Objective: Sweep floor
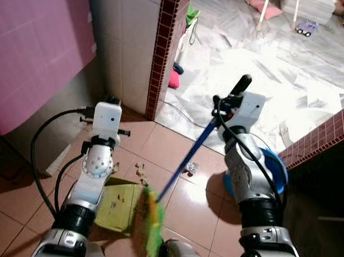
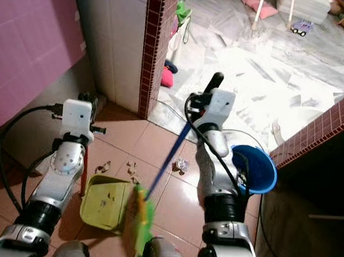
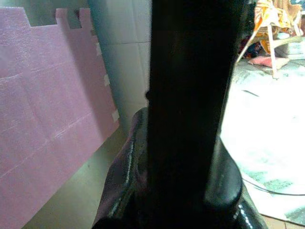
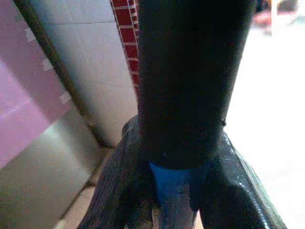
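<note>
Nearest the robot, the green bristles of the broom are set on the brown floor tiles, touching the yellow-green dustpan, whose dark handle is clamped by the left gripper. The blue broomstick is pinched by the right gripper. Debris lies just beyond the pan, and a blue basin beside the right arm

The dustpan lies on the floor between the two arms, the broom slanting down to its right edge. Scraps sit just beyond it (toward the pillar). A bucket stands to the right.
</note>
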Motion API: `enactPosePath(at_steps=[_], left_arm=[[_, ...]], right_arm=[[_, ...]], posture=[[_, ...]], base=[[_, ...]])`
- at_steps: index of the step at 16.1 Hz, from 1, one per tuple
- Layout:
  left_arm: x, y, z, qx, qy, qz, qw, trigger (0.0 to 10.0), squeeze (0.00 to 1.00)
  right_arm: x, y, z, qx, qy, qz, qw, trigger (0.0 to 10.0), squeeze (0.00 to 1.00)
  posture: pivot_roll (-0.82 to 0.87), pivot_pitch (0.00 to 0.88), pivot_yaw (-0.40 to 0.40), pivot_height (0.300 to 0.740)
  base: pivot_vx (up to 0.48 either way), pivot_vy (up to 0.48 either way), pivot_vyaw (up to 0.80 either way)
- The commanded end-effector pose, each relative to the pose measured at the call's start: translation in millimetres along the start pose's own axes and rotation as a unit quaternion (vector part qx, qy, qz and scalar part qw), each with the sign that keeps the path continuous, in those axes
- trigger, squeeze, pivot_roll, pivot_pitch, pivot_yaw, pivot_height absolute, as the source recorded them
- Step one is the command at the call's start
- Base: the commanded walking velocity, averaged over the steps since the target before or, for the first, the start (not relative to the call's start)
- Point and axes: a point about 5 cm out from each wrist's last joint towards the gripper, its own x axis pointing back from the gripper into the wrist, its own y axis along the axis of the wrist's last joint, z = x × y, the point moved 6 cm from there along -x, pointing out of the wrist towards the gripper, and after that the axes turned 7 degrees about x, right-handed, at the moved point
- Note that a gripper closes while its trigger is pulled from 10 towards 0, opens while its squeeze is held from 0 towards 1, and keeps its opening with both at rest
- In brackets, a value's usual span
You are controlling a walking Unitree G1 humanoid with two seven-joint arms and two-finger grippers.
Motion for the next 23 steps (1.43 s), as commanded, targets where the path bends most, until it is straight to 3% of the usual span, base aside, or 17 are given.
enactPosePath(at_steps=[1,5,6,8,10,13,14,16,19,21,22,23], left_arm=[[-3.0,7,-14.8,0.014,-0.014,-0.015,1.0,10.0,0.0],[-8.7,7,-20.8,0.022,-0.016,-0.019,0.999,10.0,0.0],[-11.7,8,-20.1,0.024,-0.014,-0.021,0.999,10.0,0.0],[-13.4,9,-19.8,0.024,-0.012,-0.023,0.999,10.0,0.0],[-17.4,10,-16.8,0.026,-0.007,-0.027,0.999,10.0,0.0],[-20.9,9,-11.9,0.026,-0.002,-0.028,0.999,10.0,0.0],[-21.5,9,-11.2,0.026,-0.001,-0.029,0.999,10.0,0.0],[-23.8,10,-10.1,0.026,0.001,-0.032,0.999,10.0,0.0],[-26.9,12,-6.7,0.028,0.005,-0.034,0.999,10.0,0.0],[-28.5,14,-5.4,0.031,0.007,-0.037,0.999,10.0,0.0],[-29.6,17,-4.5,0.036,0.008,-0.041,0.998,10.0,0.0],[-30.3,20,-3.5,0.036,0.009,-0.046,0.998,10.0,0.0]], right_arm=[[0.6,4,2.5,-0.048,0.008,0.002,0.999,10.0,0.0],[-4.6,7,8.6,-0.157,0.035,0.022,0.987,10.0,0.0],[-7.9,19,13.7,-0.189,0.063,0.016,0.98,10.0,0.0],[-8.4,27,17.5,-0.21,0.085,0.01,0.974,10.0,0.0],[-4.0,49,33.2,-0.181,0.16,-0.012,0.97,10.0,0.0],[0.7,64,47.9,-0.121,0.224,-0.031,0.967,10.0,0.0],[0.2,69,47.7,-0.126,0.229,-0.034,0.965,10.0,0.0],[-3.6,83,39.5,-0.15,0.229,-0.048,0.961,10.0,0.0],[-6.8,100,27.0,0.009,0.201,-0.104,0.974,10.0,0.0],[-8.5,107,17.7,0.051,0.173,-0.123,0.976,10.0,0.0],[-12.0,110,3.3,0.078,0.129,-0.131,0.98,10.0,0.0],[-13.8,110,-5.7,0.073,0.107,-0.134,0.983,10.0,0.0]], posture=[[-0.1,0.159,-0.139,0.74],[-0.1,0.136,-0.137,0.74],[-0.1,0.122,-0.136,0.74],[-0.1,0.113,-0.136,0.74],[-0.09,0.09,-0.135,0.74],[-0.08,0.064,-0.126,0.74],[-0.08,0.058,-0.124,0.74],[-0.08,0.049,-0.12,0.74],[-0.08,0.037,-0.112,0.74],[-0.08,0.034,-0.11,0.74],[-0.08,0.031,-0.11,0.74],[-0.08,0.03,-0.111,0.74]], base=[[0.0,0.0,0.0],[0.0,0.0,0.0],[0.0,0.0,0.0],[0.0,0.0,0.0],[0.0,0.0,0.0],[0.0,0.0,0.0],[0.0,0.0,0.0],[0.0,0.0,0.0],[0.0,0.0,0.0],[0.0,0.0,0.0],[0.0,0.0,0.0],[0.0,0.0,0.0]])
